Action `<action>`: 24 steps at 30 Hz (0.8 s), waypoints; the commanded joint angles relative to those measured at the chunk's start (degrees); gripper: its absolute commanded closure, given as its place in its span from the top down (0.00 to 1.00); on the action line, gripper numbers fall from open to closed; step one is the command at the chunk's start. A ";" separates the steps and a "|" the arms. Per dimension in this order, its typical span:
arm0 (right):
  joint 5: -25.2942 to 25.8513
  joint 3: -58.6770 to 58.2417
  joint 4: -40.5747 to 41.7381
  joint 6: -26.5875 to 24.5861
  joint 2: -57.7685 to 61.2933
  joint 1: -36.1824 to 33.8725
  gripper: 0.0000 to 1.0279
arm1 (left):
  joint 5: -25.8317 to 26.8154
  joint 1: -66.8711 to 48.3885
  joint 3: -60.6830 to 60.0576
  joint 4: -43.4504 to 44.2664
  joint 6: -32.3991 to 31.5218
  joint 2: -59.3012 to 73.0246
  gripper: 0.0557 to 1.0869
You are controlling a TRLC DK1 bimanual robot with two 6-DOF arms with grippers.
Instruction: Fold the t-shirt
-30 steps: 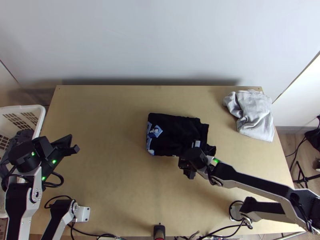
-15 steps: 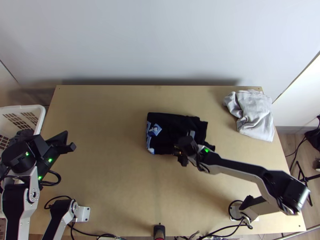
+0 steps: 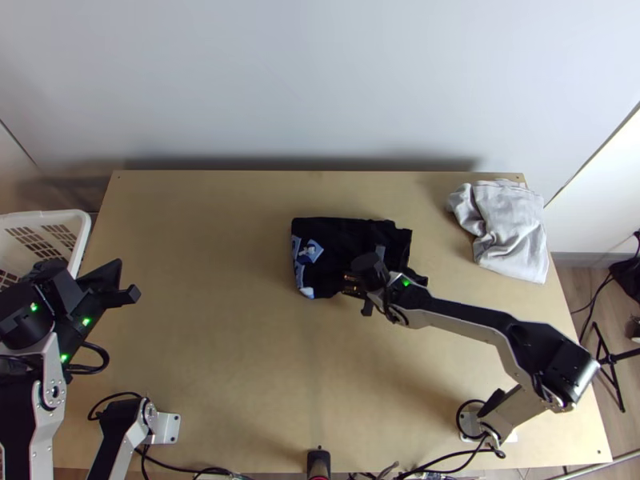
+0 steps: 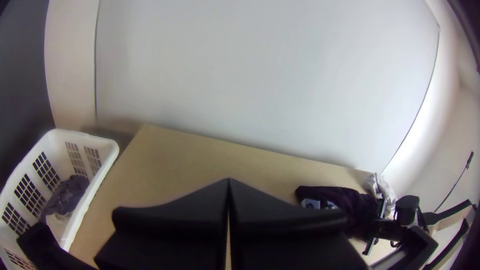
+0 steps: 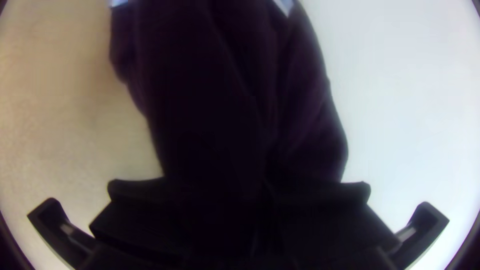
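Since the black t-shirt (image 3: 344, 238) looks light and floppy, you'll want all its layers in one pinch. It lies roughly folded around the middle of the counter (image 3: 216, 320), its near side clamped in your right claw (image 5: 242, 192); your left claw (image 4: 228, 184) hangs closed.

A makeshift robotics lab occupies a plain room, where two silver-grey and black robot arms (image 3: 472, 312) stand at the near edge of a light wooden table (image 3: 208, 320). Black cables (image 3: 200, 470) run along that edge; beyond the right edge, a black metal tripod (image 3: 610, 362) stands on wood-look flooring (image 3: 576, 296) near a smooth pale wall (image 3: 320, 80).
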 commanded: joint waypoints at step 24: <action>0.04 15.88 7.26 -15.52 -9.12 -28.43 0.03 | 1.83 2.23 -0.25 -4.01 4.55 -1.44 0.04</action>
